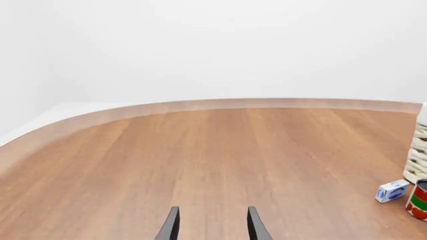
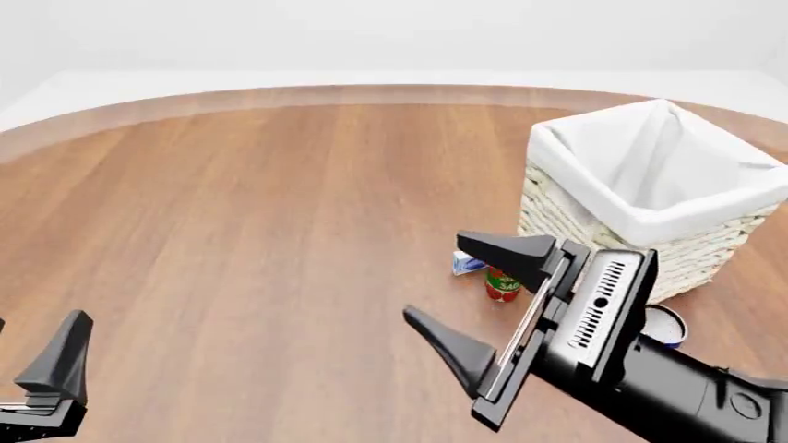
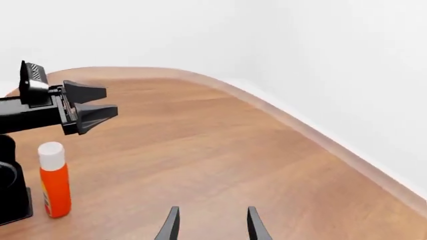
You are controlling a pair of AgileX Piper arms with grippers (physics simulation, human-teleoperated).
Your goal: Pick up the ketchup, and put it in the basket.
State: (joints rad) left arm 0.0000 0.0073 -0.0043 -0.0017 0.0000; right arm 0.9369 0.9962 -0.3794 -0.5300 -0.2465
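Starting from the right gripper, I see its jaws spread wide with nothing between them, hanging above the table and turned sideways, toward the left arm's side. The left gripper also has its jaws apart and empty, low at the near left edge in the front view.

The ketchup shows only in the right wrist view: an upright red bottle with a white cap, standing on the table next to the left arm's dark base, below and in front of the left gripper. It is well apart from the right jaws, off to one side of their line, and the front view does not show it at all (I judge it sits below that frame's near edge).

To do this reach well, I would line the open jaws on the bottle's body below the cap, come in level, and close only once both fingers flank it.

The basket stands on the right of the table, with a small can and a little blue-and-white box just beside its near-left corner.
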